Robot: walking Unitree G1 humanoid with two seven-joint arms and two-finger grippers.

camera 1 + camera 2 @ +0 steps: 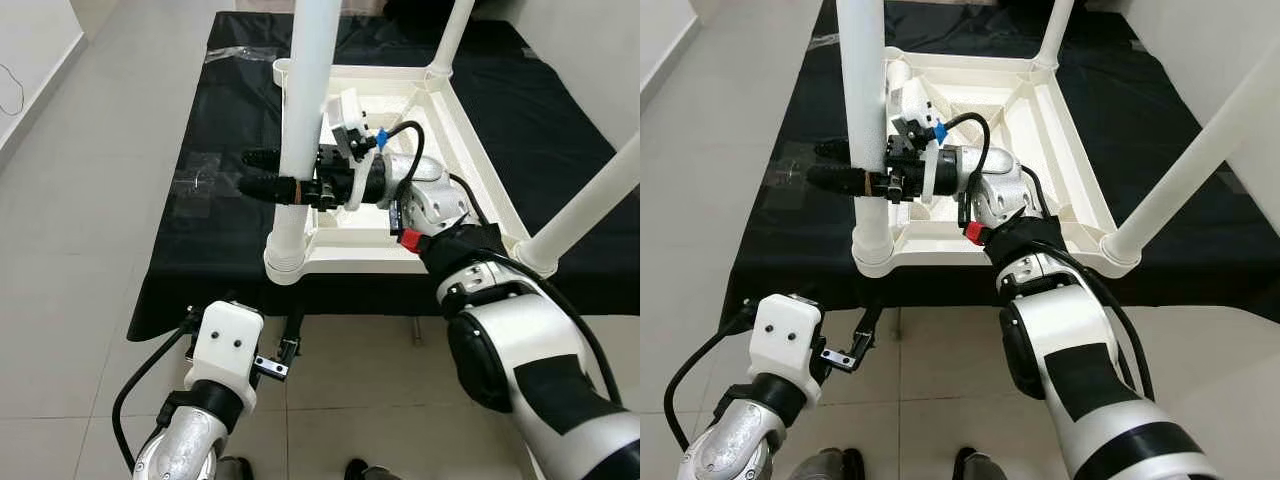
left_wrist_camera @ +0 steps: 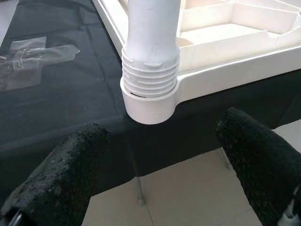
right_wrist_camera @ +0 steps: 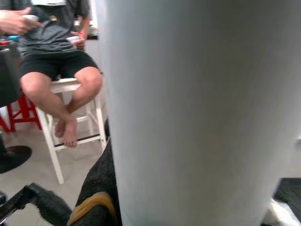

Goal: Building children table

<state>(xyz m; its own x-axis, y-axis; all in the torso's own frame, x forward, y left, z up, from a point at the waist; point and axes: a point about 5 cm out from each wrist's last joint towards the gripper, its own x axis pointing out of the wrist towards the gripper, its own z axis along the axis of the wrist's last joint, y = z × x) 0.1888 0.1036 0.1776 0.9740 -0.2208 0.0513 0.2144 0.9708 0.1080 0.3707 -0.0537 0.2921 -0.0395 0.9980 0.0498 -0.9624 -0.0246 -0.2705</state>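
A black-draped work surface point(image 1: 200, 230) on a pale tiled floor point(image 1: 80, 200) — the children's table mid-assembly.

The white plastic tabletop point(image 1: 470, 150) lies upside down on the cloth, with legs standing up from its corner sockets. The right gripper point(image 1: 262, 172) is clamped around the near-left leg point(image 1: 305, 110), one black finger on each side of the tube, well above its threaded end point(image 2: 150, 70), which sits in the corner socket point(image 2: 149, 106) with several thread ridges exposed. The left gripper point(image 2: 160, 165) hangs open just in front of the table edge, fingers spread and holding nothing. A person sits on a white stool point(image 3: 66, 94) across the room. The leg looks a light, stiff, hollow tube with a smooth, likely slippery skin — best held low near the threads, squarely, so it turns without tilting.
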